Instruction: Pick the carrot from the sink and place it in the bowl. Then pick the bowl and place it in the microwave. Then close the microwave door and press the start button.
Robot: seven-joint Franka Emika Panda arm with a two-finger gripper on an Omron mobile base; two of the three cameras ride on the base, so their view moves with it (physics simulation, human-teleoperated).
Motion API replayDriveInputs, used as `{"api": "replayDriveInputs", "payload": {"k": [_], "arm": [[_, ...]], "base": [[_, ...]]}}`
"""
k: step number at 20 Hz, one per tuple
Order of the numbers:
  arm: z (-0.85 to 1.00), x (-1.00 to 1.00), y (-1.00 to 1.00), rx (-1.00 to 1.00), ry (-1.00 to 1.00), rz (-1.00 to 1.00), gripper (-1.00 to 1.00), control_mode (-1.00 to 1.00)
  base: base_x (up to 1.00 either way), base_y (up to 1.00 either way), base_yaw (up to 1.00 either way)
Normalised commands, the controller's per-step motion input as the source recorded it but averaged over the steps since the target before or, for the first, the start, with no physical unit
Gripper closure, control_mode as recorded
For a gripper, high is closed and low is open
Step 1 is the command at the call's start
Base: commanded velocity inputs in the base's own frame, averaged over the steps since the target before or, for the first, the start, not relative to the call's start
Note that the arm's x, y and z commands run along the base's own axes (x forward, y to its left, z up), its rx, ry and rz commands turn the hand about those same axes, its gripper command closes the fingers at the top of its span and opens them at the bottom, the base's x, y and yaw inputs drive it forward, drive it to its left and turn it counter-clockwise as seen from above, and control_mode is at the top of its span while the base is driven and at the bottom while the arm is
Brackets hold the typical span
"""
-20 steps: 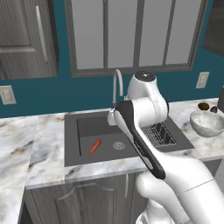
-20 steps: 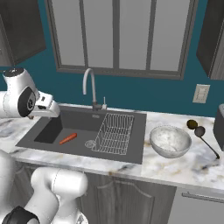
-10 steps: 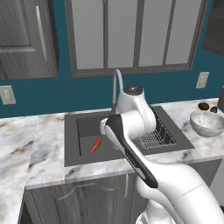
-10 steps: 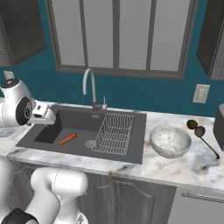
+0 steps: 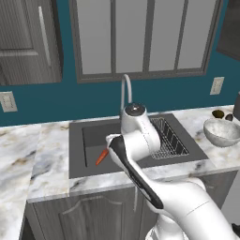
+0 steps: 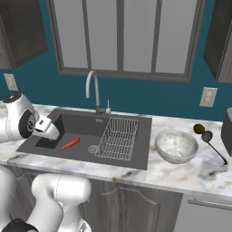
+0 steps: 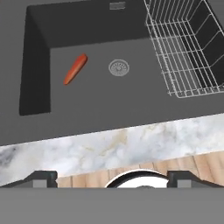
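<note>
Sink (image 7: 87, 113) below, arm bent above, jaws wide, carrot (image 7: 75, 69) untouched.

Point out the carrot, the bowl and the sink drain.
carrot (image 7: 75, 69), hand view, mid-body.
bowl (image 6: 176, 146), right base view, inner wall.
sink drain (image 7: 118, 67), hand view, centre of the round grate.

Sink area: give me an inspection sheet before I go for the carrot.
Surface: marbled countertop around the dark sink.
Job's things: carrot lies on the sink floor beside the drain; bowl stands upright on the counter, right of the sink.
Clutter: wire rack in the sink's right part; ladle beside the bowl.
Grippers: gripper open, holding nothing, above the sink's front edge.
Cables: nothing seen.
Surroundings: faucet, window, wall sockets, cabinets.
</note>
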Motion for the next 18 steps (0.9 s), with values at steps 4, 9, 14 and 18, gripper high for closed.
{"api": "replayDriveInputs", "payload": {"k": [4, 9, 14, 18], "arm": [[-0.58, 0.41, -0.09, 0.11, 0.06, -0.17, -1.0, -1.0], [-0.33, 0.77, 0.0, 0.16, 0.02, -0.02, -1.0, -1.0], [-0.08, 0.59, 0.0, 0.1, 0.01, 0.0, -1.0, -1.0], [-0.18, 0.59, 0.11, 0.01, 0.01, -0.02, -1.0, -1.0]], "base": [[0.0, 0.0, 0.0], [0.0, 0.0, 0.0], [0.0, 0.0, 0.0], [0.0, 0.0, 0.0]]}}
